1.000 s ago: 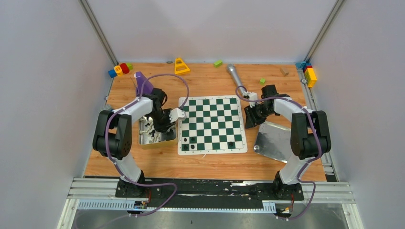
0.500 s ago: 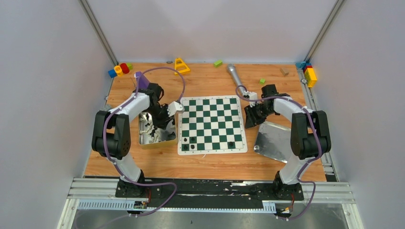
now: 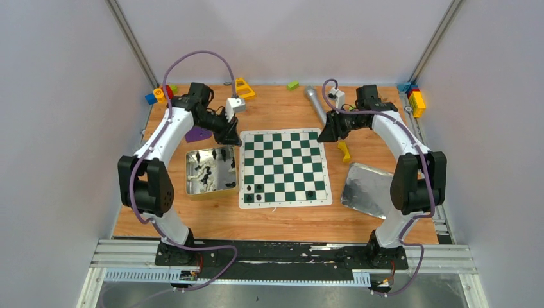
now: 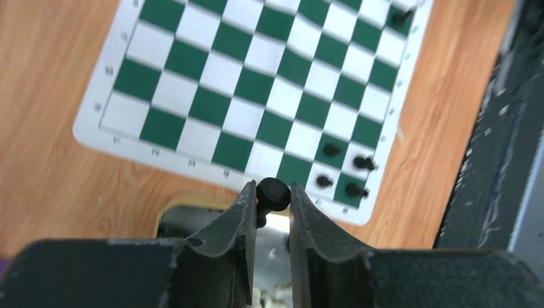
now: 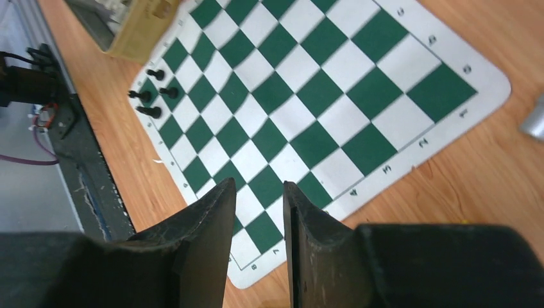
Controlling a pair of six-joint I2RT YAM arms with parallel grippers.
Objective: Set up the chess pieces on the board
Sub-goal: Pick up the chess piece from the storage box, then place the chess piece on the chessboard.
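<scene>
L gripper (image 4: pixel 271 196) pinches black piece (image 4: pixel 272 192) nr board (image 3: pixel 285 160) far-left corner, over tin (image 3: pixel 190 186). R gripper (image 5: pixel 259 192) jaws apart, empty. Other black pcs (image 3: pixel 258 190) on near squares. Yellow block (image 3: pixel 345 151) beside board's right edge. Held piece type unclear, only round top shows.

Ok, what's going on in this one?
Two arms are setting up a chess board. The left gripper pinches a black chess piece near the board's far left corner. The right gripper hangs by the far right corner, jaws slightly apart and empty. A few black pieces stand along the near edge; more lie in the tin box beside it.
</scene>
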